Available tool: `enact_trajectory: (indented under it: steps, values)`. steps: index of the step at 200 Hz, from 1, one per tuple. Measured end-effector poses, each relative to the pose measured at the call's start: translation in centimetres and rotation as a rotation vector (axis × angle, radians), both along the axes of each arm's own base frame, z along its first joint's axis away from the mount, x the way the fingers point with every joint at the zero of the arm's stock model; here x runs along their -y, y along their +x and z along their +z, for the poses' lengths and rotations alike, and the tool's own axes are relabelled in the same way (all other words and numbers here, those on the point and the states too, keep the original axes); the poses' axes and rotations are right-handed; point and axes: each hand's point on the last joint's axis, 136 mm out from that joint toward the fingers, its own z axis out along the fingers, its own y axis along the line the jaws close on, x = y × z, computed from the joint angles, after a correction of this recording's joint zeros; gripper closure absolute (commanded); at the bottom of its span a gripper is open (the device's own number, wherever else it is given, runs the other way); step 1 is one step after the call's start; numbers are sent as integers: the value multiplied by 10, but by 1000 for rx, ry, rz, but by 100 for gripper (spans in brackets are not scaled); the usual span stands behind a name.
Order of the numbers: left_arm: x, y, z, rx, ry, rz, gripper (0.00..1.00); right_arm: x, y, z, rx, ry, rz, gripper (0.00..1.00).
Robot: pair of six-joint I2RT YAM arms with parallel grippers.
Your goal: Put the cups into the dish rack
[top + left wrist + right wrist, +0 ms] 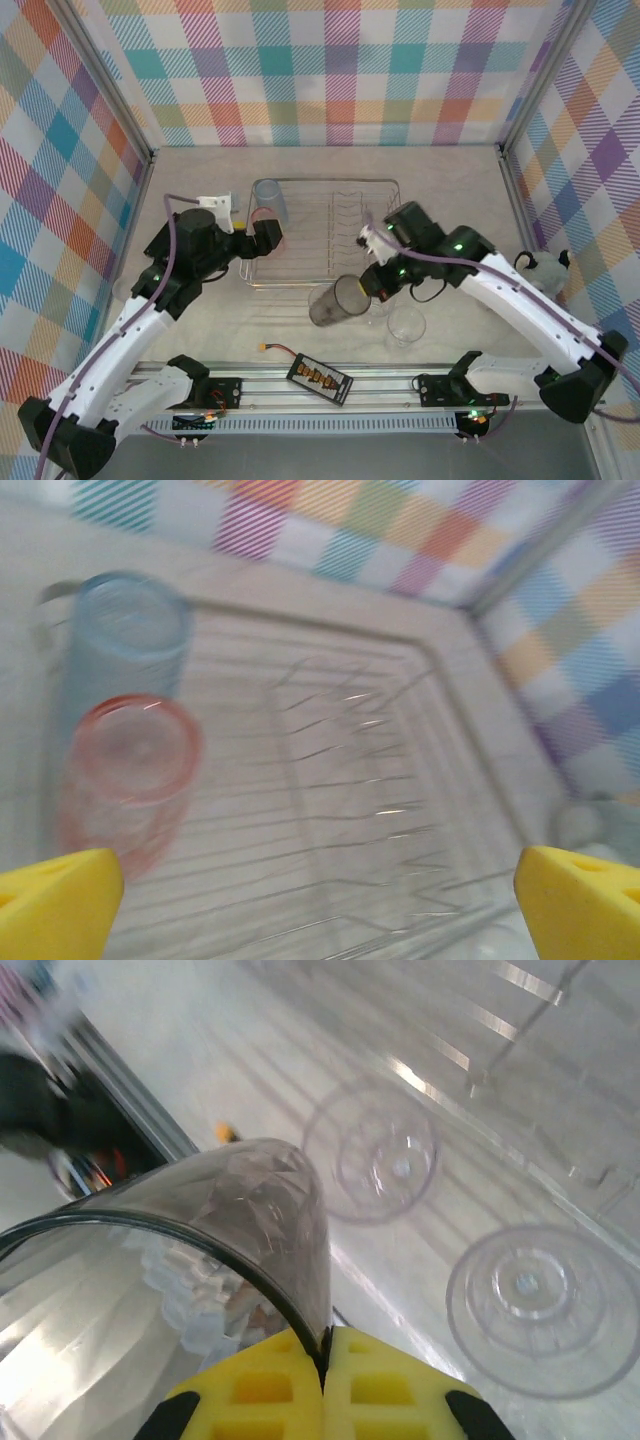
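Observation:
The dish rack point(340, 183) lies at the middle of the table. A blue cup point(270, 200) stands in its far left corner. In the left wrist view the blue cup point(130, 630) and a pink-red cup point(130, 770) stand side by side inside the dish rack point(380, 810). My left gripper point(266, 238) hovers open over the rack's left side, its yellow fingers point(55, 905) wide apart and nothing between them. My right gripper point(372, 283) is shut on the rim of a smoky grey cup point(335, 300), lifted and tilted just in front of the rack. The yellow pads point(270, 1390) pinch that cup's wall point(230, 1220).
Three clear cups point(375, 1155) point(540, 1305) stand on the table below the held one; one is seen from above as a clear cup point(405, 325). A black battery pack point(320, 380) with a wire lies near the front rail. A white object sits at the right wall.

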Motion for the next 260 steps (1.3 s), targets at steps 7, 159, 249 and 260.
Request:
enact_trajectory:
  steps: [7, 159, 249, 260]
  values:
    - [6, -5, 10, 38, -36, -43, 0, 1, 7, 11, 1, 66, -30, 100]
    - [87, -46, 74, 117, -367, -620, 0, -26, 54, 98, -164, 726, 6, 100]
    - [87, -63, 77, 113, -370, -688, 4, -26, 74, 93, -196, 757, 22, 100]
    - [87, -64, 77, 111, -368, -686, 5, -27, 75, 92, -205, 760, 30, 100]
